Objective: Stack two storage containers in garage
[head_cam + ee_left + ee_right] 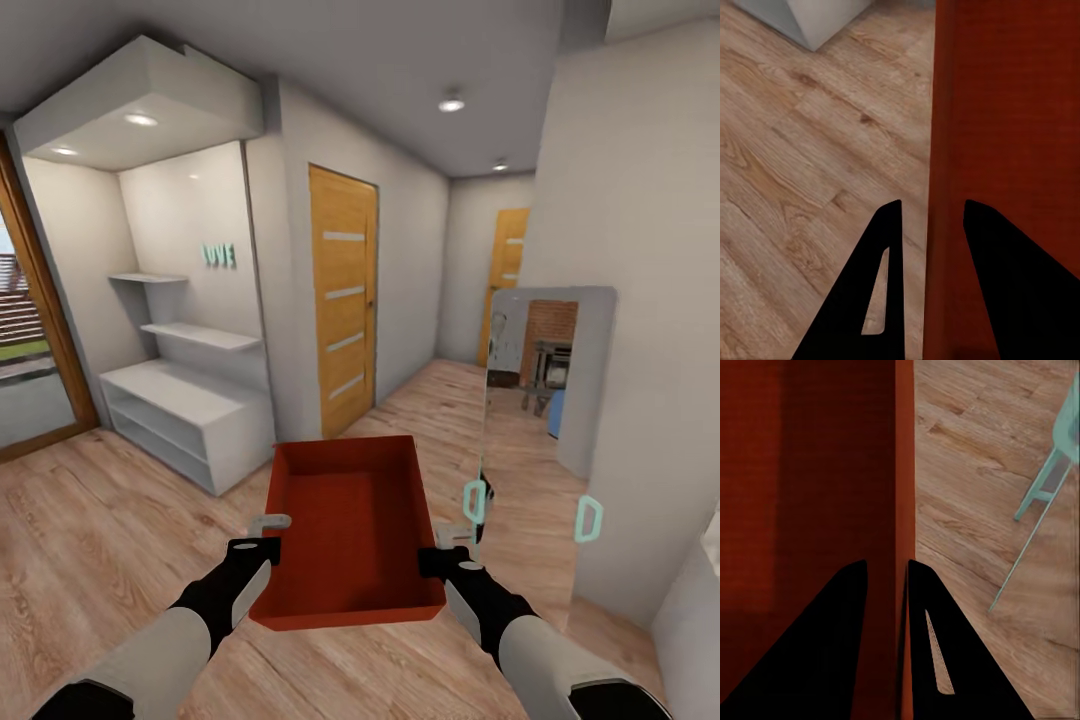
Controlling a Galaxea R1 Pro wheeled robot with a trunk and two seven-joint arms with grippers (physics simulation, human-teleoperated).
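Observation:
One red-orange open-top storage container [350, 520] hangs level and empty above light wood planks, held between both arms. My left gripper [272, 535] is shut on its left wall, and my right gripper [442, 548] is shut on its right wall. In the left wrist view the black fingers [889, 225] straddle the container's wall [1005, 112], with my left gripper [932, 206] clamped over the rim. In the right wrist view my right gripper [886, 564] pinches the other wall of the container [810, 472]. The garage is out of view.
A white shelf unit [190, 420] stands ahead on the left beside a wood-framed glass door [30, 330]. A wooden door [343, 300] and a corridor with another door [505, 270] lie ahead. A tall mirror [535, 420] with teal handles [588, 518] is close on the right.

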